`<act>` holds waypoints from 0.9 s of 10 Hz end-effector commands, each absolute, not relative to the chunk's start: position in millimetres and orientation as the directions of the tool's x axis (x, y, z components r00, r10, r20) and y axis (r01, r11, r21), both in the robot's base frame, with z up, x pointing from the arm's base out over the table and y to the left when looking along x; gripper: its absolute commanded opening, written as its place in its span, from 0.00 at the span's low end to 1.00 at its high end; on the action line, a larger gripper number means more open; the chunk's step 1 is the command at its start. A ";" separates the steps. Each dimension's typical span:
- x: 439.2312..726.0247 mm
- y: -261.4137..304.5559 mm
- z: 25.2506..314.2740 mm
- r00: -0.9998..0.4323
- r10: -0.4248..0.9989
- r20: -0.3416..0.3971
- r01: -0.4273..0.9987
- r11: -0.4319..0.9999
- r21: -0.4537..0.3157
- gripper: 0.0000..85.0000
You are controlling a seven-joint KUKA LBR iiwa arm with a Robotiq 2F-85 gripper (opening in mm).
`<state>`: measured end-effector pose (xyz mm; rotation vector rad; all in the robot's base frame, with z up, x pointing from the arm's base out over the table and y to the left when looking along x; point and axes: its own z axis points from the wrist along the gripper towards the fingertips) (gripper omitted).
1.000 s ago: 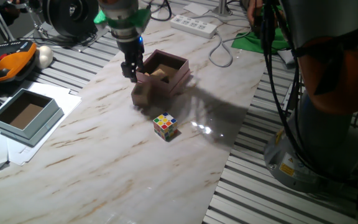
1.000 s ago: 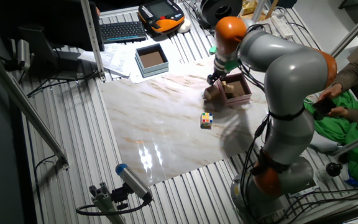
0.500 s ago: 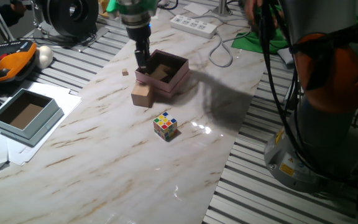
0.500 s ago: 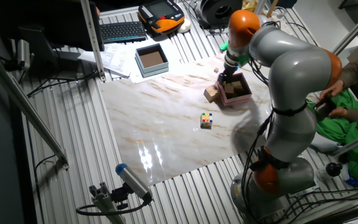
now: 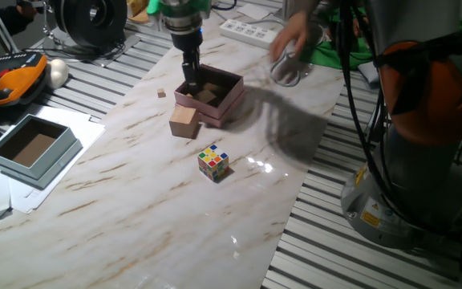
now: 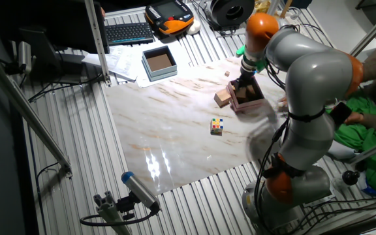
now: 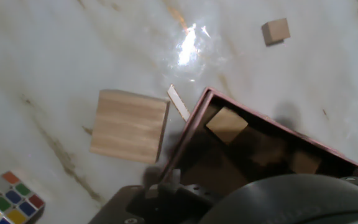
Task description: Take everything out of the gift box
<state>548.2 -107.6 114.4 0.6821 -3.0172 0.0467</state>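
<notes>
At upper centre, my gripper (image 5: 191, 80) has moved from the outside block (image 5: 184, 122) into the gift box (image 5: 229, 102); blocks remain inside; jaw state unclear.

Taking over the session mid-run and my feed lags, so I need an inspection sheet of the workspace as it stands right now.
Surface: marble-look table top, glare patch near the middle.
Job's things: gift box still holds wooden pieces; large wooden cube out on the table beside it; tiny cube out, further off.
Clutter: puzzle cube; grey-blue box on papers.
Grippers: gripper reaching down into the gift box; state of the jaws hidden.
Cables: power strip with white cable at the far edge.
Surroundings: blurred person's hand near the far table edge; keyboard.
</notes>
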 end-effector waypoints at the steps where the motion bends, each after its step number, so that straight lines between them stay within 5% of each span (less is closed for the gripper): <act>1: 547.3 -108.6 113.4 -0.902 -0.429 0.051 -0.430 0.902 -0.020 0.80; 9: 554.8 -97.0 118.2 -0.966 -0.258 0.025 -0.258 0.966 -0.031 0.80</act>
